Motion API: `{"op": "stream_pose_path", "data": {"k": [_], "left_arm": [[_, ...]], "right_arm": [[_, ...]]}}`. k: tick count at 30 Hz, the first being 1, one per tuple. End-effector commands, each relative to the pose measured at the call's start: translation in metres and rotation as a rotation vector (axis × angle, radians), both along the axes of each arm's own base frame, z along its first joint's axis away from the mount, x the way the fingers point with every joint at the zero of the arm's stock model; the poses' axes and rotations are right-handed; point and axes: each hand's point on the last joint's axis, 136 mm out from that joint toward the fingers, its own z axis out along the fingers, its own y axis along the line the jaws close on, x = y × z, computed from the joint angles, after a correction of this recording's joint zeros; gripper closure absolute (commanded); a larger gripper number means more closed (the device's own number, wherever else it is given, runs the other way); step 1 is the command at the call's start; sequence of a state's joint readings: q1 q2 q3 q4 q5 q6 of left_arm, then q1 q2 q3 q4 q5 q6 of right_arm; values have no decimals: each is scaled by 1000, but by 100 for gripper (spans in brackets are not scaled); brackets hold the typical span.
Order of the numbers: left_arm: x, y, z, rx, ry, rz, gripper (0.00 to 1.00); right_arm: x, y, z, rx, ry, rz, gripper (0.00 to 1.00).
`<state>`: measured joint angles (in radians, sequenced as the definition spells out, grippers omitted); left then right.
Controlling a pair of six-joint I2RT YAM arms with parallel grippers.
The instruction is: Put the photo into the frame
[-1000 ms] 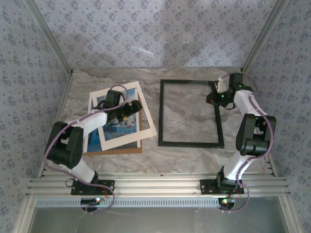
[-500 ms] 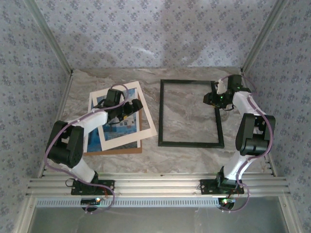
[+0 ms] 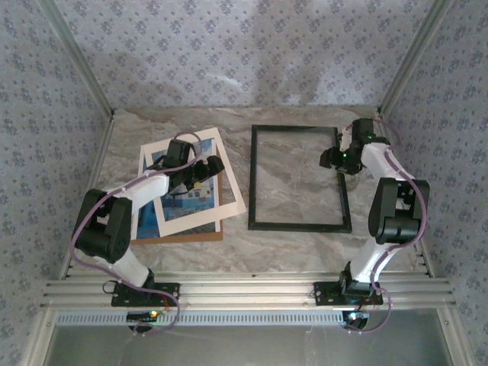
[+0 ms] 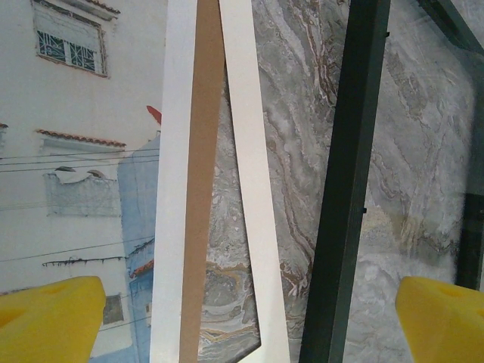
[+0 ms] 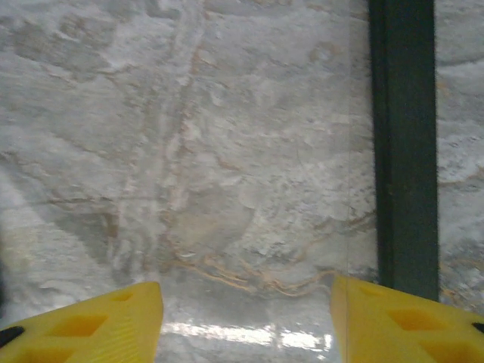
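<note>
Left end effector (image 4: 249,318) is spread wide, nothing pinched. The photo (image 4: 76,151) is seen under one fingertip and ahead, on a brown backing board (image 4: 200,151). Right end effector (image 5: 246,318) is spread, empty. The frame (image 5: 404,151) rail is seen just ahead of one fingertip, flat on the surface (image 5: 189,151).

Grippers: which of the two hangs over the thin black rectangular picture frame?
The right gripper, jaws apart above the right bar of the black frame; the left gripper hangs over the blue-and-white paper photo.
</note>
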<state>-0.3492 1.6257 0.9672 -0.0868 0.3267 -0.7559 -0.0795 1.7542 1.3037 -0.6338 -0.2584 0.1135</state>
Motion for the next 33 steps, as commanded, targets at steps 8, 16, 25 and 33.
{"op": "stream_pose_path", "data": {"k": [8, 16, 25, 33], "left_arm": [[0, -4, 6, -3, -12, -19, 1], [0, 7, 5, 11, -29, 25, 2], [1, 54, 11, 14, -53, 148, 1], [-19, 108, 4, 35, -40, 268, 2]], "right_arm": [[-4, -27, 4, -327, 65, -44, 14], [-6, -18, 35, -341, -34, -54, 0], [5, 55, 76, -41, -244, 18, 0], [2, 154, 68, 4, -318, 98, 4]]}}
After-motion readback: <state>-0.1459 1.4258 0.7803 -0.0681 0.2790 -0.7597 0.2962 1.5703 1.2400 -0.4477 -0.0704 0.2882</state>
